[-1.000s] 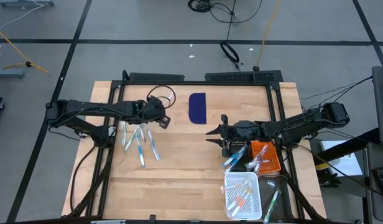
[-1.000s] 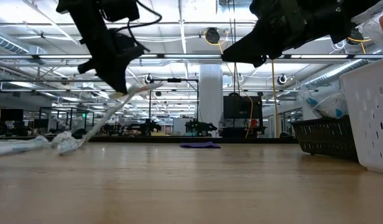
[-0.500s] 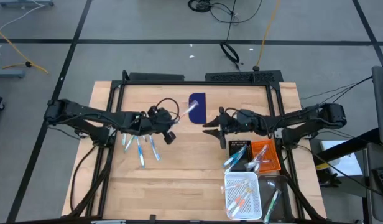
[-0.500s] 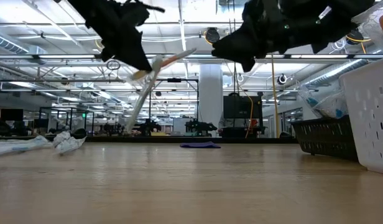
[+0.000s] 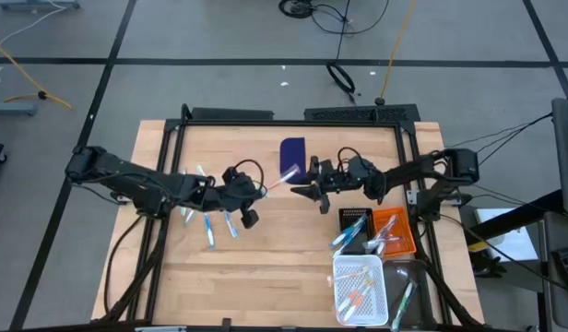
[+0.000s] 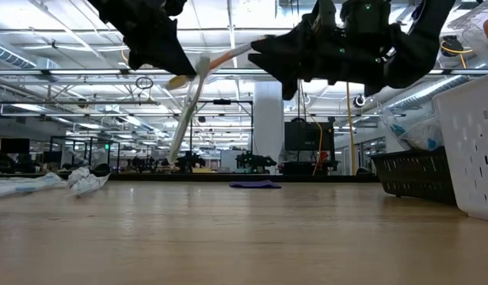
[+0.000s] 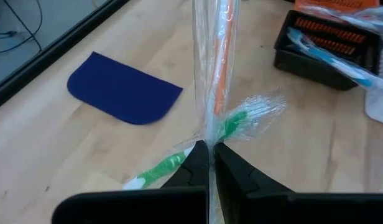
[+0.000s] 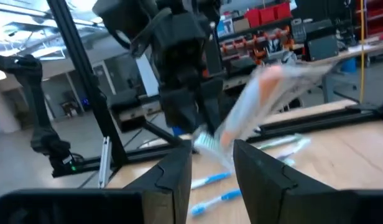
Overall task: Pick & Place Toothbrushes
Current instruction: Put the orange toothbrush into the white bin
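Observation:
My left gripper (image 5: 255, 191) (image 7: 208, 163) hangs above the table's middle, shut on an orange toothbrush (image 7: 224, 59) in a clear wrapper. The brush points toward my right gripper (image 5: 301, 189) (image 8: 213, 163). That gripper is open, with the brush's free end (image 8: 207, 143) off to the far side of both fingers, and I see no touch. A green wrapped toothbrush (image 7: 232, 126) crosses behind the left fingers, held up with the orange one. Several light blue and white toothbrushes (image 5: 207, 219) lie flat on the table left of centre. My left gripper pinches the orange toothbrush's clear wrapper (image 7: 207, 134) between its two fingers, near one end of the brush. The brush is lifted clear of the table and sticks out past the fingertips toward the table's right side (image 6: 228, 55). The wrapped green toothbrush hangs down below the hold (image 6: 181, 134).
A dark blue flat rectangle (image 5: 293, 157) lies toward the far edge. On the right stand a black basket (image 5: 355, 223), an orange tray (image 5: 396, 231) and a white basket (image 5: 360, 288), all with toothbrushes in them. Bare wood lies between the pile and the baskets.
My left gripper has lifted the wrapped orange toothbrush off the pile and carried it toward the table's right, and the brush has turned toward the right gripper. My right gripper has moved left and toward the far edge, to the brush's free end.

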